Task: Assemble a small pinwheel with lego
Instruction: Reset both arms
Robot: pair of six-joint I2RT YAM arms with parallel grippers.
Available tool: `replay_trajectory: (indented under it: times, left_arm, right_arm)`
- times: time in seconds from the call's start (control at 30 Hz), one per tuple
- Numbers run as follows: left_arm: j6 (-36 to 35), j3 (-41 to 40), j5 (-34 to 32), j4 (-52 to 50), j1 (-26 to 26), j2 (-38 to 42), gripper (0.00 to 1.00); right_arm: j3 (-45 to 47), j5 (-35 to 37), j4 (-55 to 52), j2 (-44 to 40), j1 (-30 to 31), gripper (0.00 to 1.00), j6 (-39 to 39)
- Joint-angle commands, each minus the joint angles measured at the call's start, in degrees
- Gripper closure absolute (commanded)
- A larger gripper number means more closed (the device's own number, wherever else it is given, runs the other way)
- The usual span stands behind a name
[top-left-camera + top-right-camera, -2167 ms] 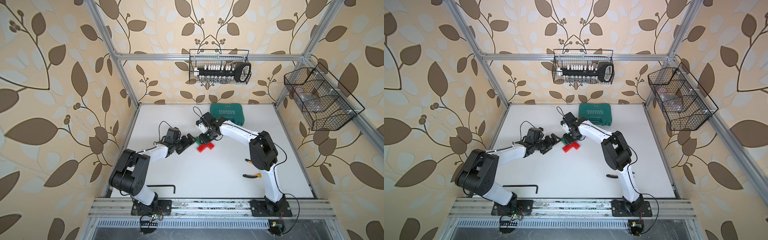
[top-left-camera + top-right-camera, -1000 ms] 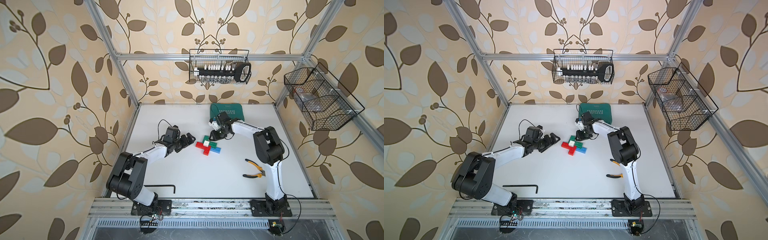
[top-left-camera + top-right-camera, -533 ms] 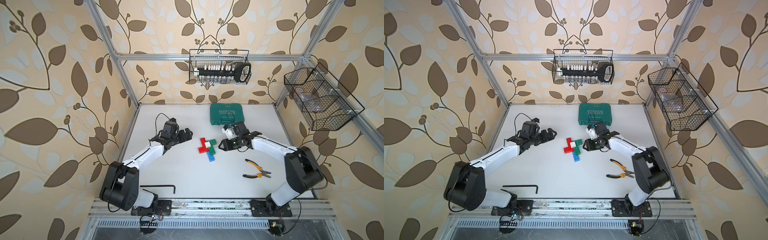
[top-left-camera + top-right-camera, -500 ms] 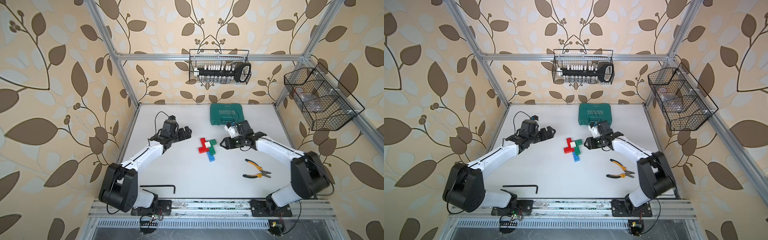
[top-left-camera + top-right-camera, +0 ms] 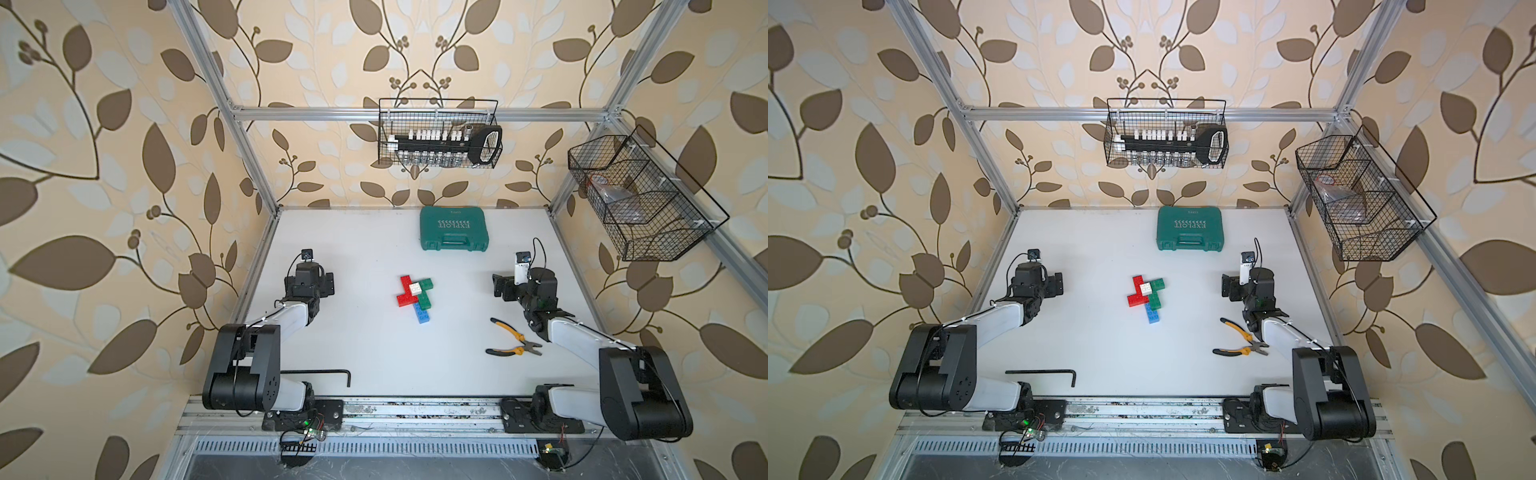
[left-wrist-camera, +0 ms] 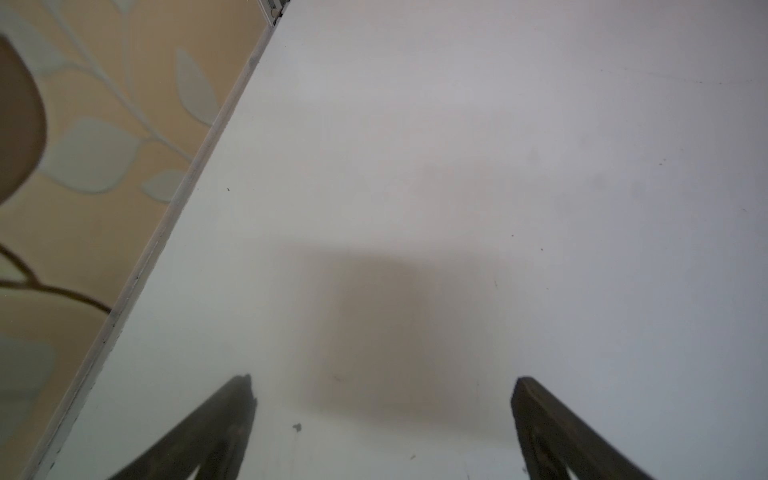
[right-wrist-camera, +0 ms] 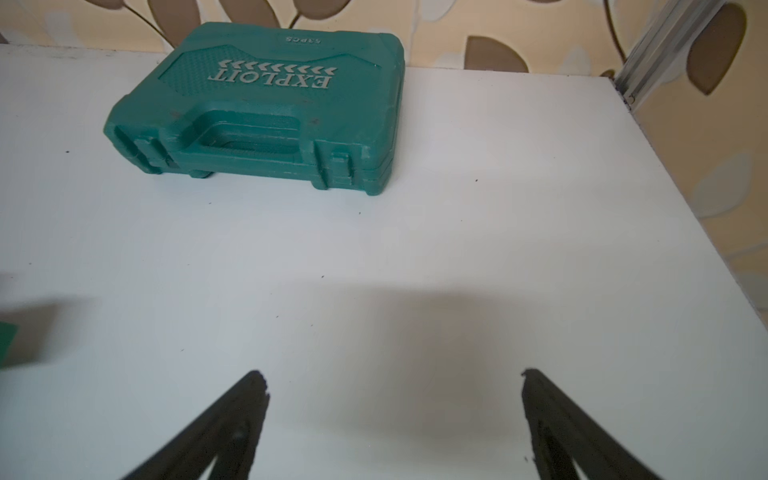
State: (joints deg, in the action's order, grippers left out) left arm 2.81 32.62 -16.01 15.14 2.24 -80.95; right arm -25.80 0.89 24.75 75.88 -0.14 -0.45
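The lego pinwheel (image 5: 415,297) (image 5: 1147,297) lies flat mid-table in both top views. Red, green and blue bricks stick out around a white square centre brick (image 5: 414,288), and nothing touches it. My left gripper (image 5: 321,285) (image 6: 384,378) hangs open well to its left, over bare table near the left wall. Well to the pinwheel's right, my right gripper (image 5: 504,286) (image 7: 392,374) is also open and empty. In the right wrist view only a blurred green brick edge (image 7: 6,345) shows at the frame border.
A teal tool case (image 5: 454,235) (image 7: 266,112) lies at the back of the table. Yellow-handled pliers (image 5: 515,338) lie by the right arm, and a black hex key (image 5: 316,372) lies near the front edge. Wire baskets (image 5: 438,133) (image 5: 640,199) hang on the back and right walls.
My right gripper has opened and drawn back to the right, away from the pinwheel. The left arm has pulled back to the left. The pinwheel stays on the table.
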Motion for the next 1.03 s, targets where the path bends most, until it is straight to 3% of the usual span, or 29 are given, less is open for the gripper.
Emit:
replay_trajectory:
  times: [0.0, 0.1, 0.2, 0.27, 0.37, 0.43, 1.0]
  left_arm:
    - [-2.6, -1.2, 5.6, 8.6, -1.5, 3.5, 0.01]
    - [-2.3, -6.0, 7.8, 13.5, -1.4, 5.1, 0.01]
    - [-1.7, -8.4, 4.5, 16.1, -1.9, 4.0, 0.01]
    - [-1.0, -9.9, 10.9, 22.1, -3.7, 2.1, 0.01]
    - [-1.2, -11.3, 15.7, 30.1, -5.5, -5.4, 0.01]
    - [0.5, -9.4, 19.7, 25.7, -8.2, -5.2, 0.01]
    - [0.6, -9.5, 20.2, 25.4, -8.5, -4.7, 0.01]
  right_arm:
    - [2.9, -3.7, 12.2, 1.1, -0.5, 0.06, -0.3]
    - [5.8, -3.4, 20.3, 4.5, -0.7, 0.04, 0.2]
    - [6.2, -3.4, 23.6, 8.5, -0.6, 0.05, 0.1]
    - [6.7, -2.2, 27.3, 10.7, -0.6, 0.04, 0.8]
    - [3.6, -2.1, 21.3, 10.9, -0.6, 0.03, 0.5]
    - [3.4, -2.0, 19.9, 10.5, -0.5, 0.03, 0.5]
    - [3.5, -1.9, 20.6, 10.9, -0.4, 0.02, 0.4]
